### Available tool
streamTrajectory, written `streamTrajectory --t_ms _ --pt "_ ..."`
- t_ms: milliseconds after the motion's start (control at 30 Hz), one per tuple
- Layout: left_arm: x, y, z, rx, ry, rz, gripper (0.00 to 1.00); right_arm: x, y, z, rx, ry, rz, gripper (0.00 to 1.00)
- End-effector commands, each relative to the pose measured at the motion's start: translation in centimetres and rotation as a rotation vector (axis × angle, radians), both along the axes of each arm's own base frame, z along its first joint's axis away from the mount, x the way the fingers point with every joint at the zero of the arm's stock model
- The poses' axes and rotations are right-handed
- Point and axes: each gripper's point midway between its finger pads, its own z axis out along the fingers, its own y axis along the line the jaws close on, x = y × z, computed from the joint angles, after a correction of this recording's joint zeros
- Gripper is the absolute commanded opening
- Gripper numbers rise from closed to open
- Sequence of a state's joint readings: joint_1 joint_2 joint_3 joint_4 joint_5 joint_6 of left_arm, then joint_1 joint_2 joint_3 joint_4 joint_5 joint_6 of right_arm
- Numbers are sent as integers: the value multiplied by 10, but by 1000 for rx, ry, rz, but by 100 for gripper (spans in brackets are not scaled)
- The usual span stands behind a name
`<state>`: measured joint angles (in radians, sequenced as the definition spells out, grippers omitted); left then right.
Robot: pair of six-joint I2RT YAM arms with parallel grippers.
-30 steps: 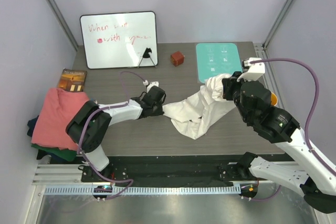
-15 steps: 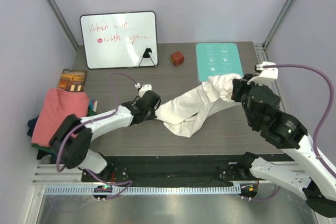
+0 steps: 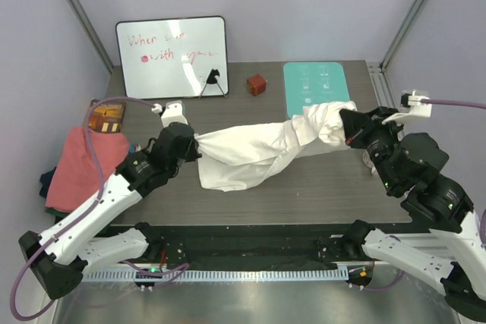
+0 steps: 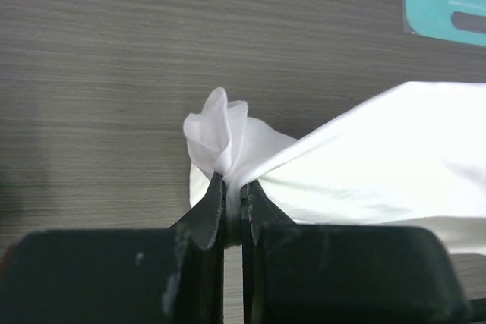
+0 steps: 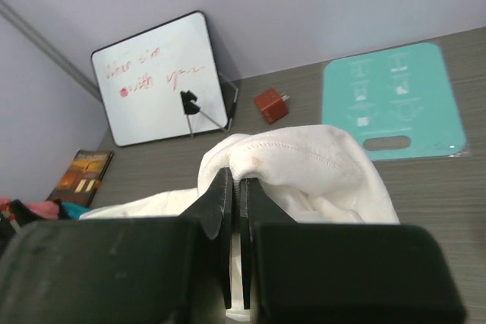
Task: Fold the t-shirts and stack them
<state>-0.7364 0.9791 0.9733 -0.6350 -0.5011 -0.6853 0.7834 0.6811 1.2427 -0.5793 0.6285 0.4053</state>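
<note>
**Grippers, two, both pinched on one white shirt**

Left gripper (image 4: 231, 187): jaws all but closed, with a small tuft of the white shirt (image 3: 250, 153) bunched between the tips. Position: left of centre, over the table (image 3: 342, 184). Purpose, as judged: to anchor one end of the cloth.

Right gripper (image 5: 234, 180): jaws likewise nearly closed, with a thick fold bearing a stitched hem caught between them. Position: right side, near the front corner of the mat (image 3: 315, 85). Purpose, as judged: to anchor the opposite end.

White shirt: strung between the two grippers as a twisted band across the middle of the table. The left portion sags toward the surface and the right end is lifted. Not flat, not folded. The pull from both ends looks meant to draw the garment out of its bundle so it can be laid open. The twist suggests the grips are not on matching corners, which could hamper a clean spread.

Pink shirt (image 3: 76, 168): at the table's left edge, on top of a pile, with darker cloth (image 3: 47, 182) showing beneath. Well apart from the white shirt. Whether this is the finished stack or waiting stock, cannot tell.

Whiteboard (image 3: 171, 57), block (image 3: 257, 83), book (image 3: 106, 117): far and left parts of the table, none gripped.

Progress, as judged: early, at the spreading step, with no fold yet made in this shirt.
</note>
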Motion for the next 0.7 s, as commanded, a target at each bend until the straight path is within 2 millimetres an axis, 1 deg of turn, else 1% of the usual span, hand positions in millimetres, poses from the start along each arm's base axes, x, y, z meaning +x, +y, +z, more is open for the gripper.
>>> streamTrajectory --t_ms 0,33,67,133,200,233,267,333,367,433,467,533,567,600,667 --pt "-6 14 38 15 -49 2 0 -14 21 43 137 -106 151 1" --pt "-8 16 42 13 -55 1 0 -19 17 49 139 -128 153 1" --pt "-10 18 53 -6 -77 -1 0 -27 9 56 155 -153 156 1" --pt "-15 18 63 -29 -96 -19 0 -37 4 66 166 -186 176 1" --pt "-20 21 80 -71 -136 -22 0 -50 0 77 186 -223 217 1" --pt "-22 21 85 -86 -145 -31 0 -58 -4 86 201 -249 233 1" --pt "-24 21 96 -105 -167 -34 0 -63 -5 91 204 -267 249 1" --pt "-28 26 108 -126 -195 -37 0 -77 -19 110 235 -322 253 1" --pt "-31 28 118 -135 -209 -38 0 -82 -24 116 238 -342 249 1" --pt "-35 33 126 -137 -218 -36 0 -97 -40 130 260 -391 246 1" --pt "-39 35 133 -145 -224 -40 0 -102 -45 134 269 -408 246 1" --pt "-44 39 141 -164 -237 -39 0 -111 -57 138 292 -432 229 1" --pt "-45 41 145 -174 -248 -33 0 -111 -60 136 298 -426 221 1" --pt "-47 43 148 -186 -256 -29 1 -107 -64 128 314 -390 187 1" --pt "-47 44 153 -198 -271 -22 1 -97 -60 113 303 -325 158 1"
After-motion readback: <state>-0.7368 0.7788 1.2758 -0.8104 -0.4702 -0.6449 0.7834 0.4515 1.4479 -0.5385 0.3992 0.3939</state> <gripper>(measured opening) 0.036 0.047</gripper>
